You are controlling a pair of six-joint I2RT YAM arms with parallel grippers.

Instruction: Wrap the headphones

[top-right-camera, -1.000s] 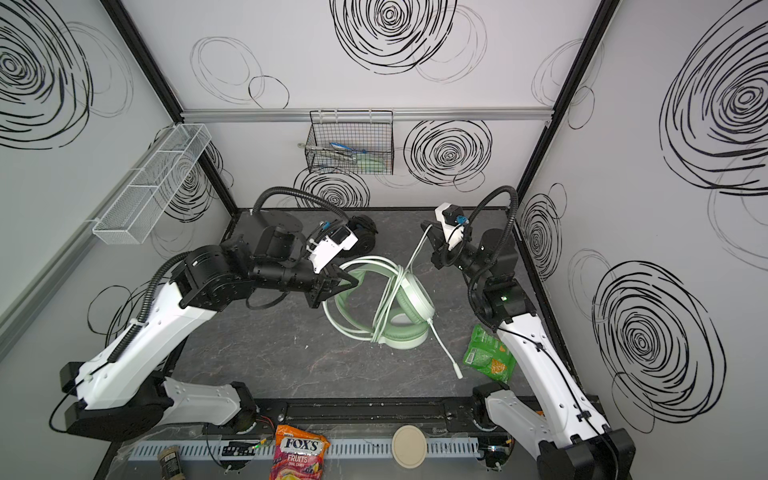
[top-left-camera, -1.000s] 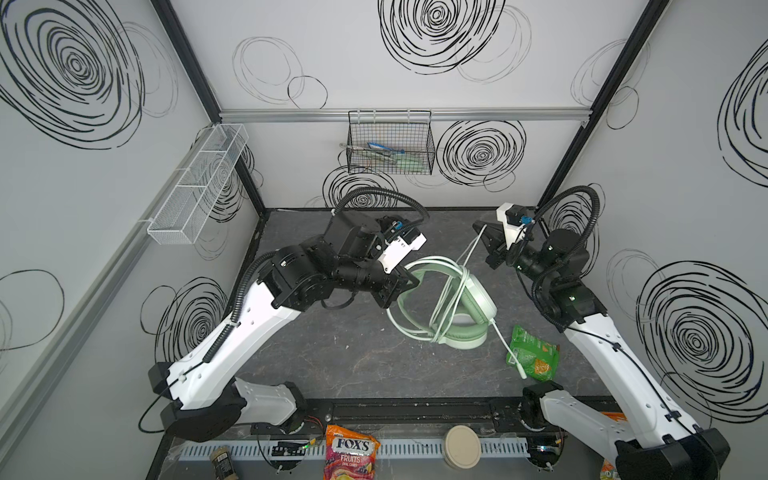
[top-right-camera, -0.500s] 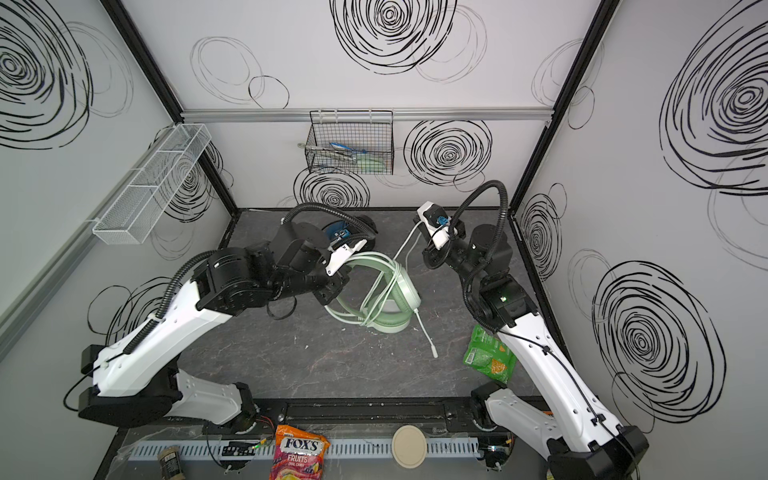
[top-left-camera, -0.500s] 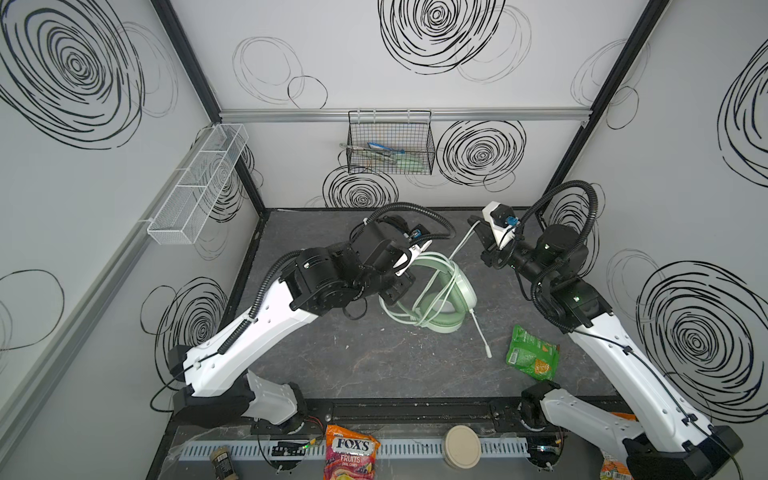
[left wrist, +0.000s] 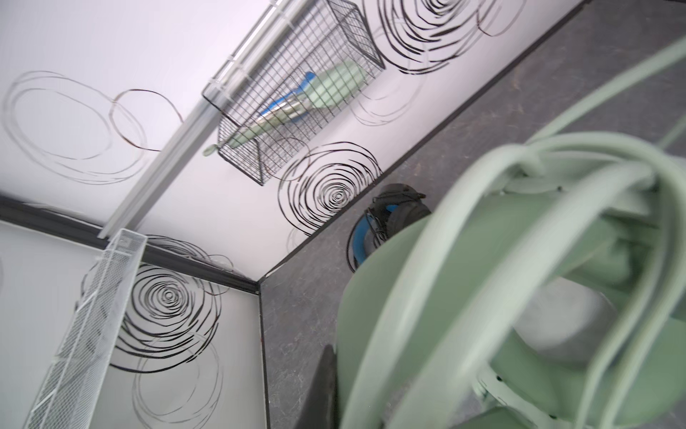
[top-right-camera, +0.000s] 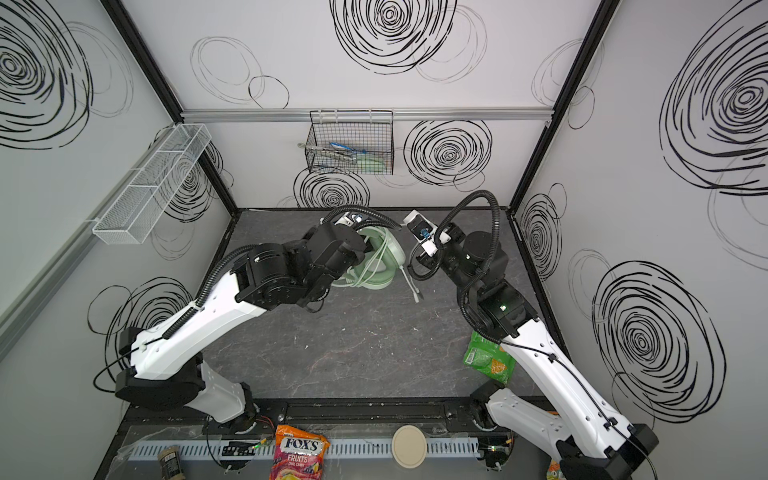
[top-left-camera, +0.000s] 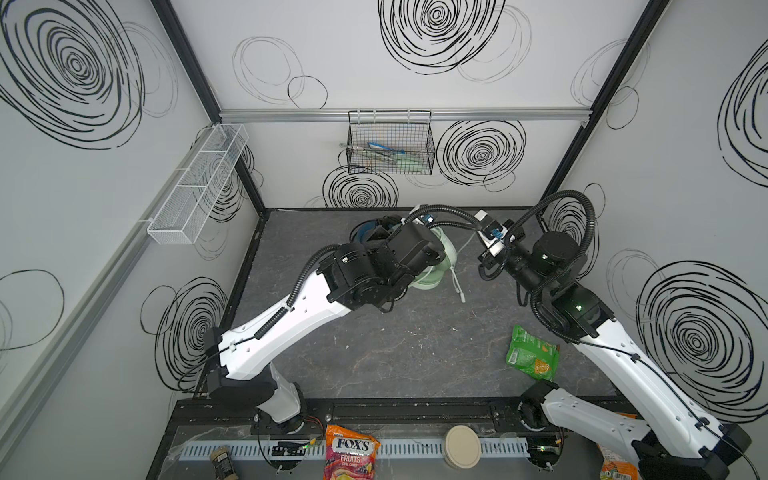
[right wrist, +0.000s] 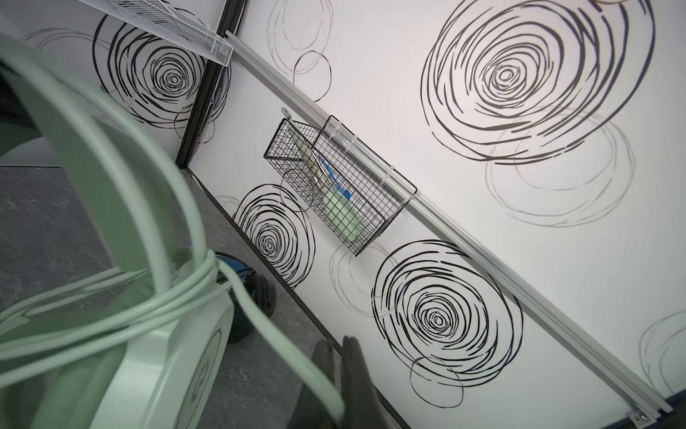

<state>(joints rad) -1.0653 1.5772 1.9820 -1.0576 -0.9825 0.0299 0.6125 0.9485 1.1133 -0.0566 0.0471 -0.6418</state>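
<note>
The mint-green headset, looped in its pale cable, is gripped by the closed left gripper at the back of the tabletop; the cable is pinched in the closed right gripper; the black headset lies just behind

A dark grey marbled counter fills the middle of both top views, boxed in by white walls scrawled with black swirls. On the back wall, upper centre, a black wire basket hangs from an aluminium rail, holding pale green and blue-handled utensils. At upper left a white mesh shelf runs along the side wall. A green snack bag lies on the counter at lower right. Along the bottom edge sit a small brown jar, a pink FOX'S candy bag, a round beige lid and an orange packet.
</note>
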